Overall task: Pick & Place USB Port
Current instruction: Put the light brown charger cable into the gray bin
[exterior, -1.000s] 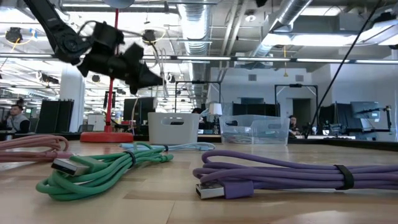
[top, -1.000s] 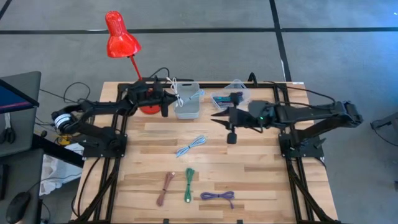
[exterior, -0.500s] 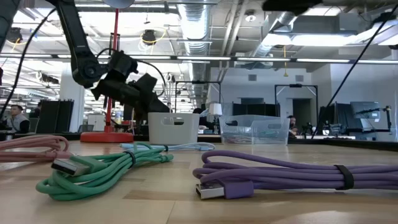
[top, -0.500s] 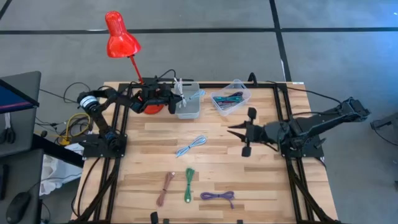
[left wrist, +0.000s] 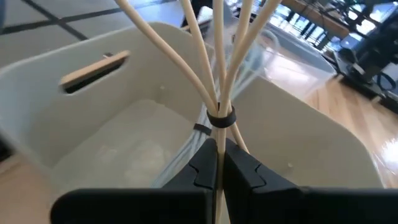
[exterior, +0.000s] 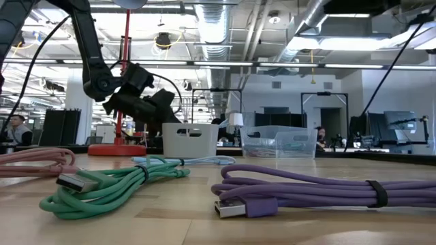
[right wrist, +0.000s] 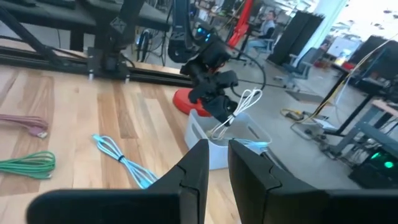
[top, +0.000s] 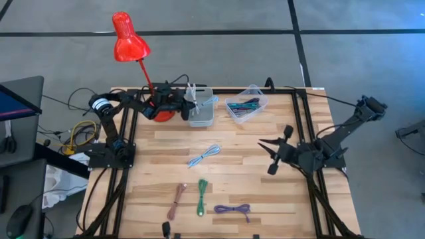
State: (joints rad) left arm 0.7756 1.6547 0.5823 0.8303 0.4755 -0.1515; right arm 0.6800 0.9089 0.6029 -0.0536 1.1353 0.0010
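Observation:
My left gripper (top: 188,104) is shut on a bundled cream USB cable (left wrist: 214,74) and holds it over the open white bin (top: 201,114) at the table's far side, next to the red lamp's base. A light blue cable (top: 210,101) hangs over the bin's rim. In the right wrist view the cream cable (right wrist: 239,106) shows above the bin (right wrist: 211,149). My right gripper (top: 261,141) hovers over the table's right half, slightly open, with nothing between its fingers (right wrist: 198,163). My left gripper pinches the cream bundle between its two fingers just behind the dark tie (left wrist: 219,119). The fingers come from the table's left, nearly level. The cable's loops (left wrist: 186,37) fan out beyond the fingertips above the bin's opening.
A clear container (top: 246,105) with cables stands right of the bin. On the wood lie a light blue cable (top: 204,156), a pink one (top: 177,199), a green one (top: 202,197) and a purple one (top: 232,210). A red lamp (top: 129,40) rises at the far left.
My left gripper has gone down and a little toward the white bin with the cream cable still held. My right arm has drawn back from the clear container toward the table's right and near edges and has sunk lower.

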